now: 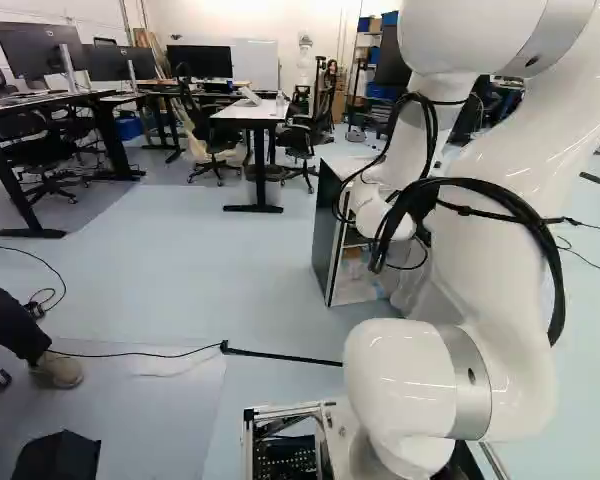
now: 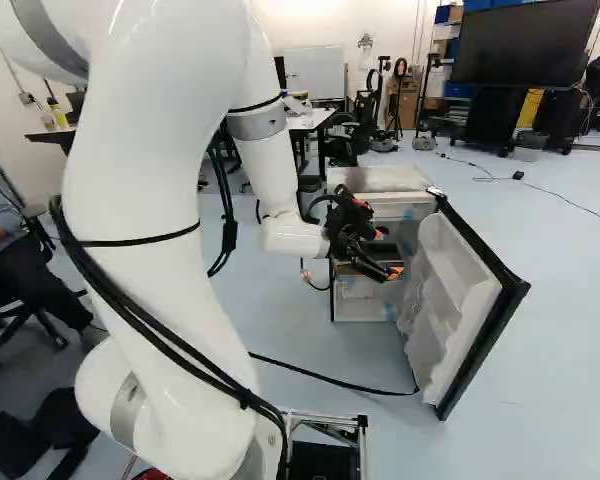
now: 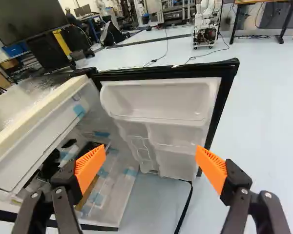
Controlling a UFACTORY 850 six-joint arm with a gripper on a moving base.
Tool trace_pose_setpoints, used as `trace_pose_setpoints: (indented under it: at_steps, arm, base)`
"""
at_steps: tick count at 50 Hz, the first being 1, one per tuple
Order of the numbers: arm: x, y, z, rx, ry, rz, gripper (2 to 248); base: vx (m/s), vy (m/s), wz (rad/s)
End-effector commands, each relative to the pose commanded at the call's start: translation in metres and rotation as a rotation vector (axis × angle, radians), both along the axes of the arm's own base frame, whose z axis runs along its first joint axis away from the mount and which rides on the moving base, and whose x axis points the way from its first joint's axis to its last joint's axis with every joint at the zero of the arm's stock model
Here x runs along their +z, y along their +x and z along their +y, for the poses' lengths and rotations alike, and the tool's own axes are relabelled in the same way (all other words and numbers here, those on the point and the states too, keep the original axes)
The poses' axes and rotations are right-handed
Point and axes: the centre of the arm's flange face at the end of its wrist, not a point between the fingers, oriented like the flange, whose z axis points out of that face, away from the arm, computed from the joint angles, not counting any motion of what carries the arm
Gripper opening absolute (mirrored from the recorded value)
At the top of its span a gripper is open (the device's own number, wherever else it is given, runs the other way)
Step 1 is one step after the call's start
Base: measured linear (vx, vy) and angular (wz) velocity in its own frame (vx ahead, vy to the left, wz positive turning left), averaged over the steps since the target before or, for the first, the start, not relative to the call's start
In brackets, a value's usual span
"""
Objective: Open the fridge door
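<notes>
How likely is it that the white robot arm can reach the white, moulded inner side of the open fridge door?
Probably yes: the black two-fingered gripper stands open, facing that inner side, and nothing visible blocks the space between them. The fridge door already stands wide open.

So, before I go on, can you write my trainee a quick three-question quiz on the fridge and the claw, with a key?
1. True or false: the fridge door stands open, away from the body of the fridge.

2. Which describes the claw?
A) Shut on the fridge door's edge
B) Shut, with its fingers touching each other
C) Open, with nothing gripped

3. Fill in the blank: in the wrist view, the fridge door's inner side is white, and the border around it is ____.

Key: 1 true; 2 C; 3 black
</notes>
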Motion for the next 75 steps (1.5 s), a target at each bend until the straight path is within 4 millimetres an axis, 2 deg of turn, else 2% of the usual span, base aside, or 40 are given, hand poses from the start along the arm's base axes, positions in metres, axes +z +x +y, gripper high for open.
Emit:
trace_pose_setpoints:
  at_steps: [37, 75]
  arm:
    - [0.018, -0.011, 0.032, 0.239, -0.025, -0.002, 247]
    - [0.039, -0.043, 0.091, 0.671, -0.092, 0.007, 247]
  base:
    - [0.0, 0.0, 0.0]
    - [0.0, 0.0, 0.0]
